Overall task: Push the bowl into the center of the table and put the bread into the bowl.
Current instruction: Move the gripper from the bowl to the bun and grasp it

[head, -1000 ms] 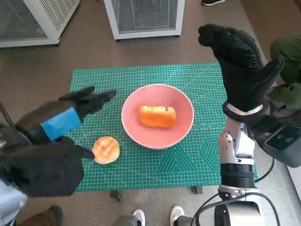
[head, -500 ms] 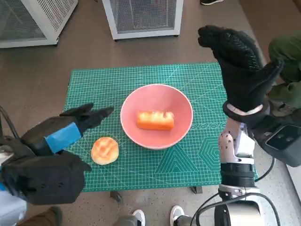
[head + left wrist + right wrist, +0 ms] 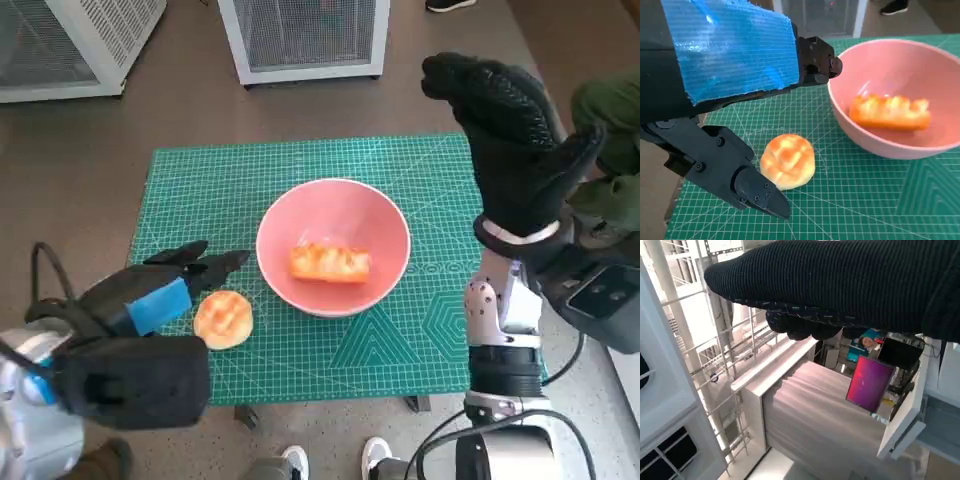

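Observation:
A pink bowl (image 3: 333, 205) sits near the middle of the green cutting mat (image 3: 400, 345) with a long golden bread (image 3: 329, 263) lying inside it. A round bun (image 3: 223, 318) lies on the mat left of the bowl. My left hand (image 3: 150, 300) hovers just left of the bun, fingers spread and empty; the left wrist view shows the bun (image 3: 788, 160) between its fingers (image 3: 755, 192), with the bowl (image 3: 865, 145) beyond. My right hand (image 3: 505, 135) is raised high over the mat's right edge, holding nothing.
White wire-mesh cabinets (image 3: 305, 35) stand on the floor beyond the table. A person's green-clad leg (image 3: 610, 110) shows at the right edge. Shoes (image 3: 375, 455) appear below the table's near edge.
My left hand has come down lower over the mat, still left of the bowl. The long bread has shifted slightly inside the bowl. The right hand has stayed put.

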